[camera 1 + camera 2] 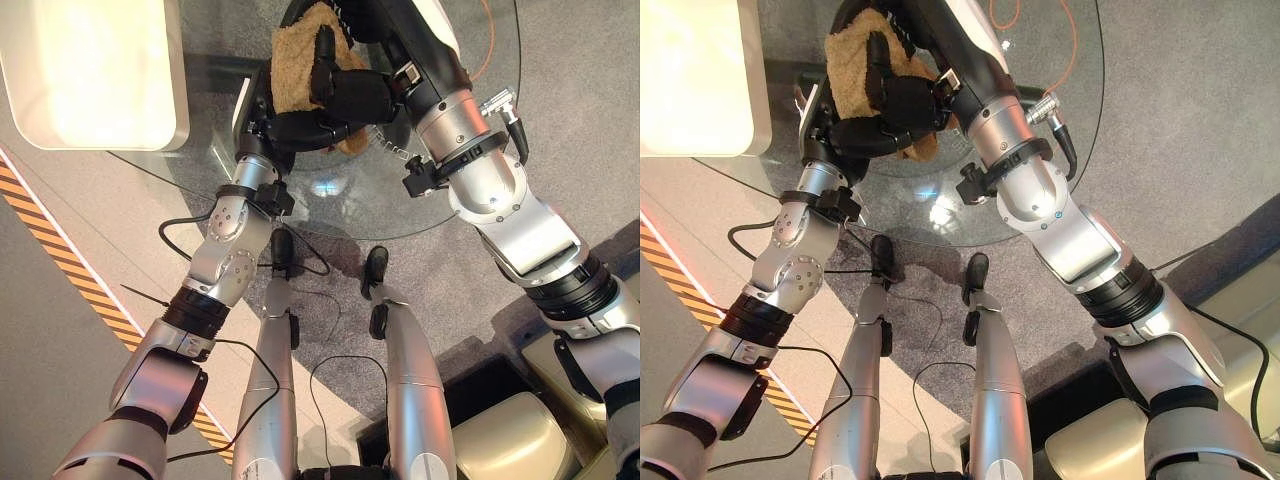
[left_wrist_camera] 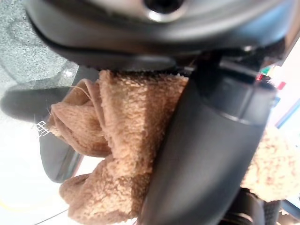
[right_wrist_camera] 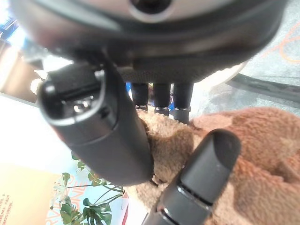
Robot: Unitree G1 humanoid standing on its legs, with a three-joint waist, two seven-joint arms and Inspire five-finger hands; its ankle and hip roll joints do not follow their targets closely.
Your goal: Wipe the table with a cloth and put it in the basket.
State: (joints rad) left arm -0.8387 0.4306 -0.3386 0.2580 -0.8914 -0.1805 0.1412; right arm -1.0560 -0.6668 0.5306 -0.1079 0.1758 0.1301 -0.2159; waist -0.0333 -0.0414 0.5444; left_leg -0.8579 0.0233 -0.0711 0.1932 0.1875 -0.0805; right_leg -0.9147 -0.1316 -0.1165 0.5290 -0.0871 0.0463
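1. Grey carpet showed through the round glass table (image 1: 420,205) at twelve o'clock.
2. Both hands met on the tan cloth (image 1: 295,60): my left hand (image 1: 290,125) curled under it, my right hand (image 1: 345,85) clamped over it.
3. I judged the wiping step not yet begun; next came a firm stroke, then finding the basket.

We stand in a showroom-like lobby: round clear glass table (image 1: 440,215), grey carpet (image 1: 590,90), yellow-black striped floor tape (image 1: 60,262).
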